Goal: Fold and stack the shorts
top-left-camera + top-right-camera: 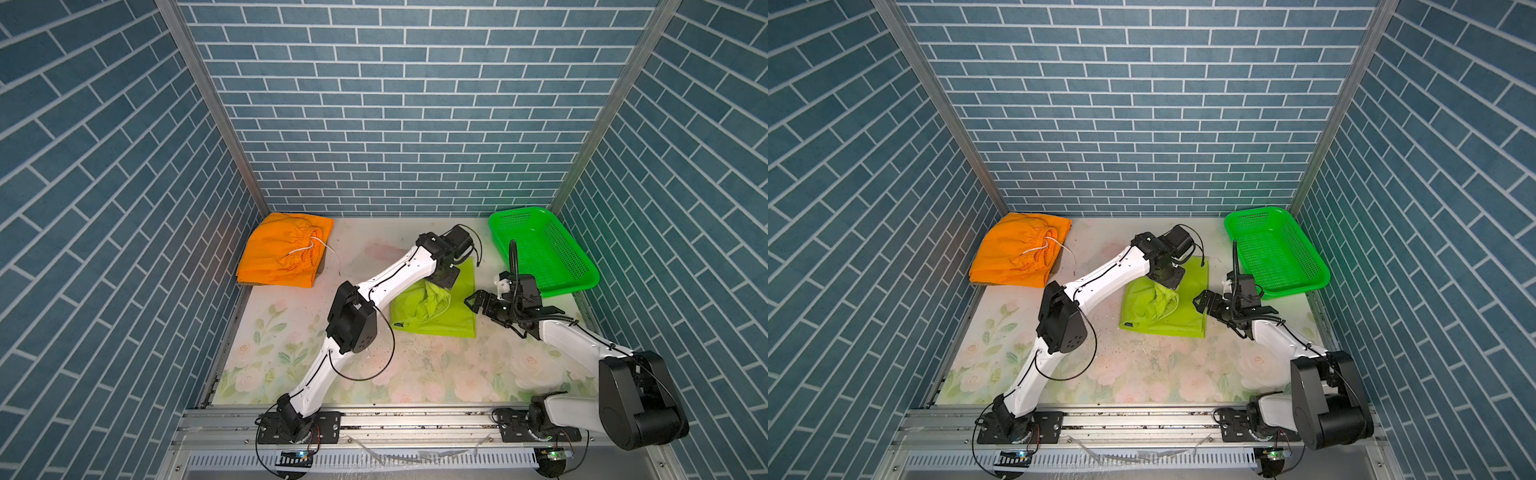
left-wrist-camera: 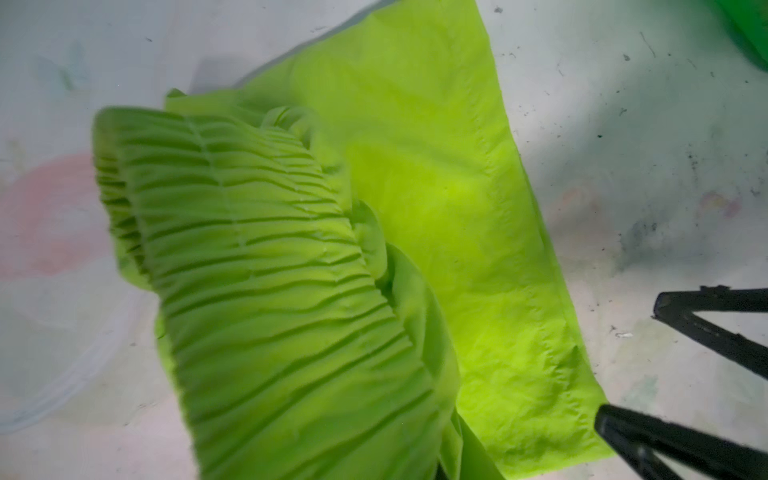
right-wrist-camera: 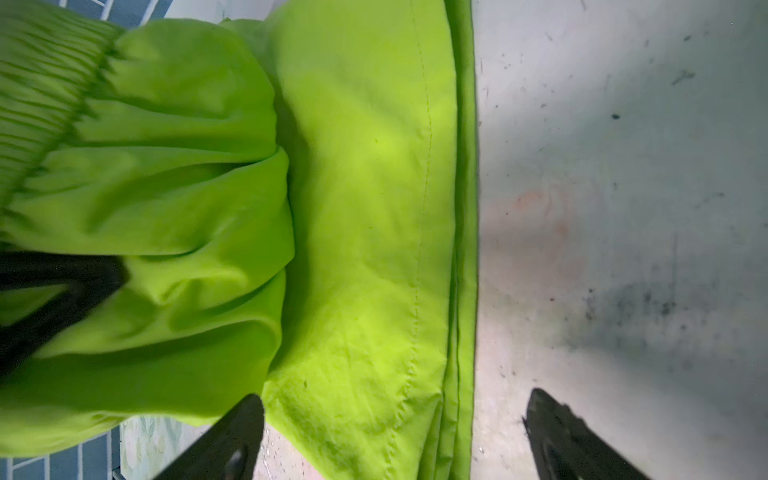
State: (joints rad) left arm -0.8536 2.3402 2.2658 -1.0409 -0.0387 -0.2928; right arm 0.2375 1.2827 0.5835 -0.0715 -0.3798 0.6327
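Observation:
Lime green shorts (image 1: 453, 320) (image 1: 1167, 320) lie folded mid-table, their gathered waistband (image 2: 257, 270) bunched up and lifted. My left gripper (image 1: 442, 286) (image 1: 1168, 283) hangs right over that bunch. Cloth hides its jaws in the left wrist view, and one of its fingers (image 3: 62, 286) rests against the cloth in the right wrist view. My right gripper (image 1: 473, 301) (image 3: 395, 411) is open at the shorts' right hem (image 3: 461, 249), low over the table. Orange shorts (image 1: 282, 253) (image 1: 1017, 253) sit folded in the back left corner, white drawstring trailing.
A green perforated basket (image 1: 544, 249) (image 1: 1275, 249) stands at the back right, just behind my right arm. A darker layer (image 1: 320, 266) peeks out under the orange shorts' right edge. Brick-pattern walls close in three sides; the arm rail runs along the front.

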